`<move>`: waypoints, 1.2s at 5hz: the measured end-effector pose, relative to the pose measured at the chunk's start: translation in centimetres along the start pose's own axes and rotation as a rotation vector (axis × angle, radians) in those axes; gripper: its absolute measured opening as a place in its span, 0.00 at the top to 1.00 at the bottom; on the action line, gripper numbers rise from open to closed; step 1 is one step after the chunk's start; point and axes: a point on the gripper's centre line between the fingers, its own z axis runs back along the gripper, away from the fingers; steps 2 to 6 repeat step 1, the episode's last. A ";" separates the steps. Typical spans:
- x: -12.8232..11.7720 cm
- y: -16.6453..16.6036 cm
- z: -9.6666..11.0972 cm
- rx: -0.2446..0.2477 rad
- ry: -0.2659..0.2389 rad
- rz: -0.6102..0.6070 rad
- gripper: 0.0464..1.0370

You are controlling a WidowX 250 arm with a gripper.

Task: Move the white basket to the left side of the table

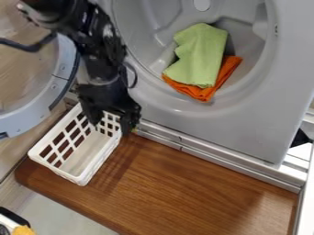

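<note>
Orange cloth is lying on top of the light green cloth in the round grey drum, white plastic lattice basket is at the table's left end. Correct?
No, the stacking is reversed: the camera view shows the light green cloth on top of the orange cloth. The rest holds.

Room to pass is offered over the wooden board (196,183) right of the white basket (62,172), while the way is blocked at its far edge by the metal sill (233,163) and grey machine front (245,124), and at upper left by the round door (27,119).
</note>
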 end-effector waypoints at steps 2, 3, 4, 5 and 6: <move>-0.1 -0.2 0.2 -0.019 0.018 -0.005 0.03; -0.1 -0.2 0.2 -0.019 0.018 -0.005 0.03; -0.1 -0.2 0.2 -0.019 0.018 -0.005 0.03; -0.1 -0.2 0.2 -0.019 0.018 -0.005 0.03; -0.1 -0.2 0.2 -0.019 0.018 -0.005 0.03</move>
